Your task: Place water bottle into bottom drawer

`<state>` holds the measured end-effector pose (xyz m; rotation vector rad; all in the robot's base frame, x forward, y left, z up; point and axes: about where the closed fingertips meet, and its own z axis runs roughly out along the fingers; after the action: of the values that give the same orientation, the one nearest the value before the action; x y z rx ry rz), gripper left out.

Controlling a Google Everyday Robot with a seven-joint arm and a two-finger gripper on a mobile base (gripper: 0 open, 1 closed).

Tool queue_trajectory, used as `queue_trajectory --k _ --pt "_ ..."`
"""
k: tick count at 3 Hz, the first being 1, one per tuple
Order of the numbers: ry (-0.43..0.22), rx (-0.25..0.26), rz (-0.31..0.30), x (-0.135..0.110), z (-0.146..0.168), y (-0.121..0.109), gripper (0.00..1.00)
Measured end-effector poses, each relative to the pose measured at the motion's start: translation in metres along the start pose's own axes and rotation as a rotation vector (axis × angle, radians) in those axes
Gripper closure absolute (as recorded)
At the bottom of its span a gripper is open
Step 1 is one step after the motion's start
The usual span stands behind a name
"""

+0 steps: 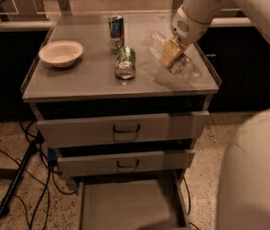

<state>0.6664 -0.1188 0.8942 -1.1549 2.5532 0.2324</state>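
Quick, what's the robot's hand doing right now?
Gripper: closed on the water bottle, at the right side of the cabinet top.

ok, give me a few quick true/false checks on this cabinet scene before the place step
1. The gripper is at the water bottle, over the right side of the cabinet top. True.
2. The bottom drawer is shut. False: it is pulled out.
3. The green-and-silver can stands upright. False: it lies on its side.
4. The white bowl sits on the cabinet top. True.
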Motion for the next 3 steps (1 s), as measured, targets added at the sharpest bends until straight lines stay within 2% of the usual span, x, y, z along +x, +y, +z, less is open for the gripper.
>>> queue_trajectory --k 1,2,3 --pt "-0.010 -0.006 0.005 0.060 0.004 0.039 1.00" --pt "-0.008 -0.009 0.004 0.061 0.006 0.041 1.00" --pt "0.011 -0.037 -0.002 0.074 0.017 0.062 1.00"
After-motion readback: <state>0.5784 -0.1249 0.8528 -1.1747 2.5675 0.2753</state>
